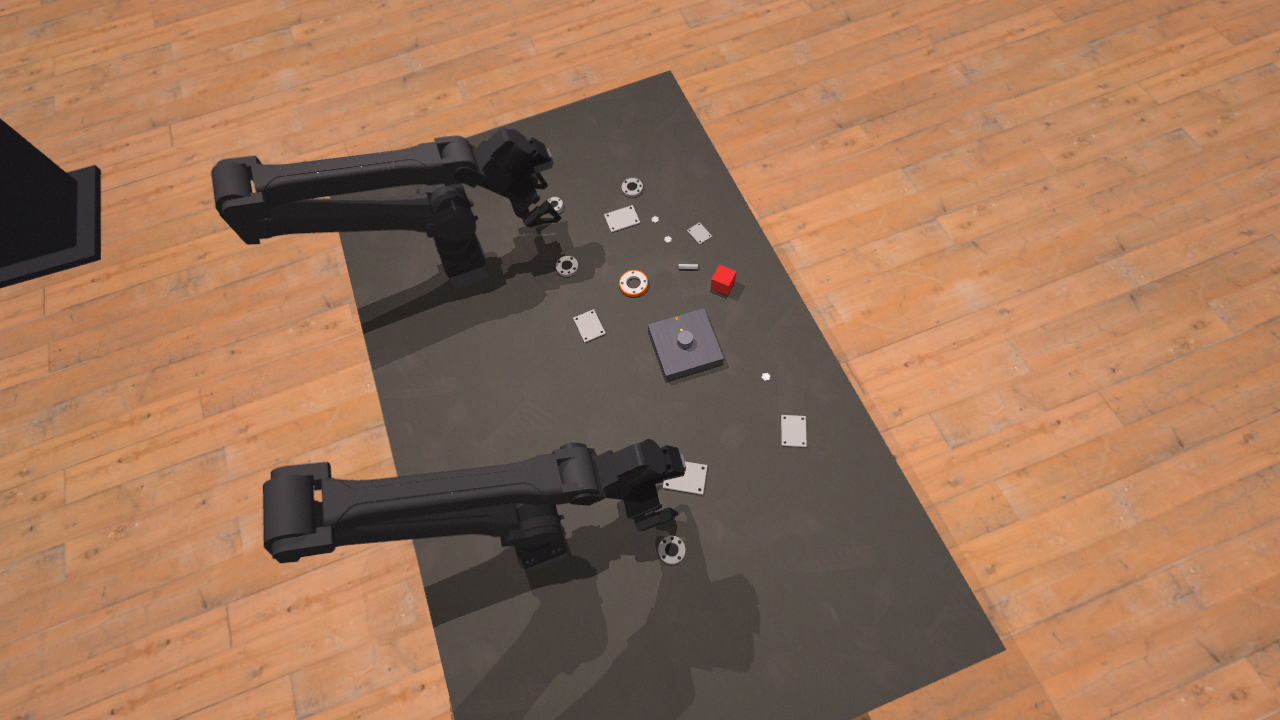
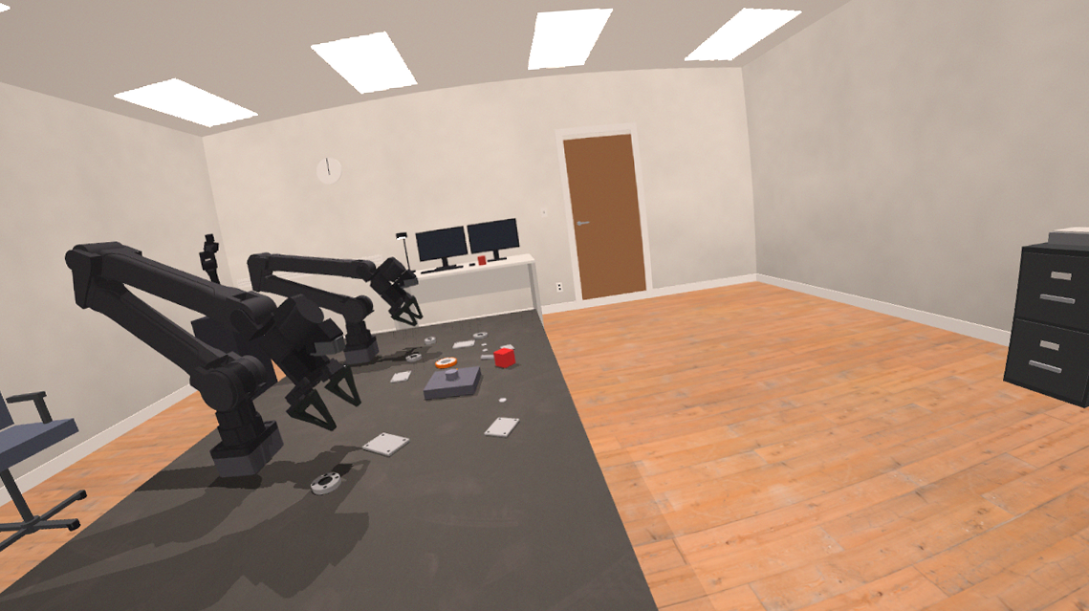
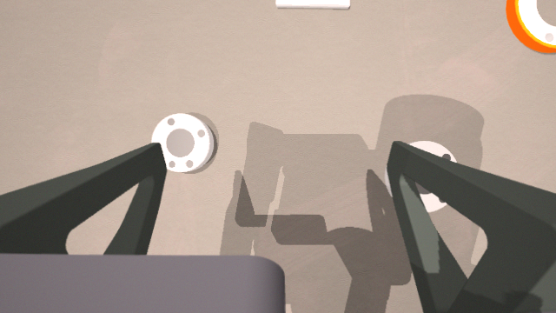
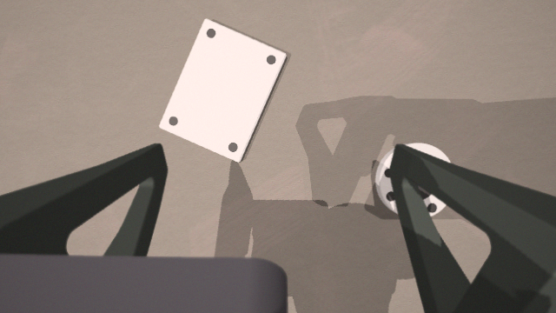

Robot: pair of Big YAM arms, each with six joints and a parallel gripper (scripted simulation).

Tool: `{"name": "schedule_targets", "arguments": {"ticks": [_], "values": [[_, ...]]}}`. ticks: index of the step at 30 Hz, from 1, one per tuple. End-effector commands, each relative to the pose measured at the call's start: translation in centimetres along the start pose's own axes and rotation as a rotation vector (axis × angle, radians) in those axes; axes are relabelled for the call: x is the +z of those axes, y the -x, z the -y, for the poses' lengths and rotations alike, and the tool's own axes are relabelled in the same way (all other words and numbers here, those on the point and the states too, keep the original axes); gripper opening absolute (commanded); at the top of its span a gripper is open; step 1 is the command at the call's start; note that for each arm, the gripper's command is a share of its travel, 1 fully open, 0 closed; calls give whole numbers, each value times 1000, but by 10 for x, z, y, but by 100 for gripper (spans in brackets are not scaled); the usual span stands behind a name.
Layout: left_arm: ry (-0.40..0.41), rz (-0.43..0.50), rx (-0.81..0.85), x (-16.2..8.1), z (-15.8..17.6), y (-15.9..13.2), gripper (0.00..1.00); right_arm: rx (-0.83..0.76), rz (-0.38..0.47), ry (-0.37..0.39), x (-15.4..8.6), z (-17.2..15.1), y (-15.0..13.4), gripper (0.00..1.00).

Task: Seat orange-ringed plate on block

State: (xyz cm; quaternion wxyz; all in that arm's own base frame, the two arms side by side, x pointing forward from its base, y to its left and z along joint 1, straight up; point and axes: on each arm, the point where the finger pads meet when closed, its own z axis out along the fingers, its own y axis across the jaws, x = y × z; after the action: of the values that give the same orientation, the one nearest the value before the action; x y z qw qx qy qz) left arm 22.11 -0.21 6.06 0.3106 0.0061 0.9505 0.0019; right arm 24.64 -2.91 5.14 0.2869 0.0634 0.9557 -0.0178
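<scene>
The orange-ringed plate [image 1: 630,277] lies flat on the dark mat, apart from the grey block [image 1: 685,343], which carries a round post [image 1: 685,338] and a small orange pin [image 1: 676,317]. The plate's edge also shows in the left wrist view [image 3: 532,22] at the top right. My left gripper [image 1: 537,210] [image 3: 276,155] is open and empty and hangs above the mat between two plain white flanges [image 3: 183,143]. My right gripper [image 1: 653,514] [image 4: 278,156] is open and empty, above the mat between a white rectangular plate [image 4: 223,89] and a white flange.
A red cube [image 1: 723,279] and a short grey cylinder [image 1: 687,265] lie just beyond the orange plate. More rectangular plates [image 1: 622,217] [image 1: 588,325] [image 1: 793,429], a flange [image 1: 631,187] and small white nuts [image 1: 765,377] are scattered on the mat.
</scene>
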Motion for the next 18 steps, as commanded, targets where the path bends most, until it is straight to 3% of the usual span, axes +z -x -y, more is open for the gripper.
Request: {"name": "schedule_targets", "arguments": {"ticks": [1, 11, 18], "values": [[58, 34, -89, -5, -28, 24, 100, -70, 84, 34, 0, -19, 54, 100], [154, 32, -220, -1, -66, 27, 100, -127, 80, 86, 6, -42, 61, 100], [162, 30, -224, 0, -69, 27, 100, -114, 77, 80, 7, -39, 61, 100]]}}
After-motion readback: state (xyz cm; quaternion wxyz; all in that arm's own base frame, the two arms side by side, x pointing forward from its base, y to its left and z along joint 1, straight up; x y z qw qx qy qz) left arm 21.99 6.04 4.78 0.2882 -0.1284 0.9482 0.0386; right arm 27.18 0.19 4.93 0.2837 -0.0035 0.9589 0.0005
